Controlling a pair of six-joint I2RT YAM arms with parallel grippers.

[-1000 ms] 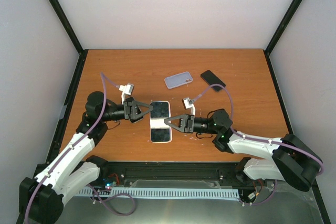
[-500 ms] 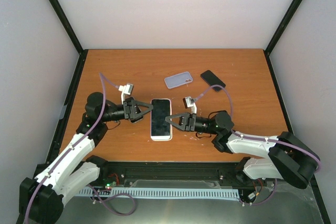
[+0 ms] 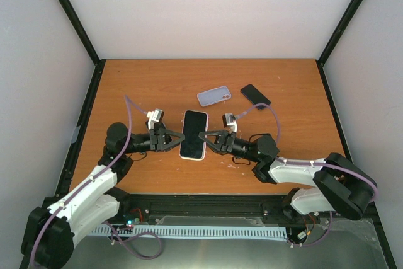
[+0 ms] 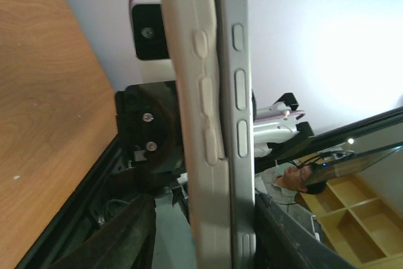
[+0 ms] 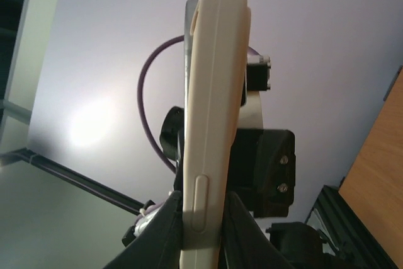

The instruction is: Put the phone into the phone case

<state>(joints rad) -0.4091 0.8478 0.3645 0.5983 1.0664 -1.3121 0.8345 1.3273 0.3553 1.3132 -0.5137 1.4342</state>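
The phone (image 4: 238, 124) and the phone case (image 4: 198, 124) run off the top and bottom of the left wrist view. The left gripper (image 4: 201, 237) shows low down, with the phone and the case between its fingers. The case's near end hides between the fingers of the right gripper (image 5: 201, 237).

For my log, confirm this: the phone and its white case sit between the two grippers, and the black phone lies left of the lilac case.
Wrong on one point: the black phone lies right of the lilac case, as the top view shows. The rest stands: the phone and its white case sit between the left gripper and the right gripper.
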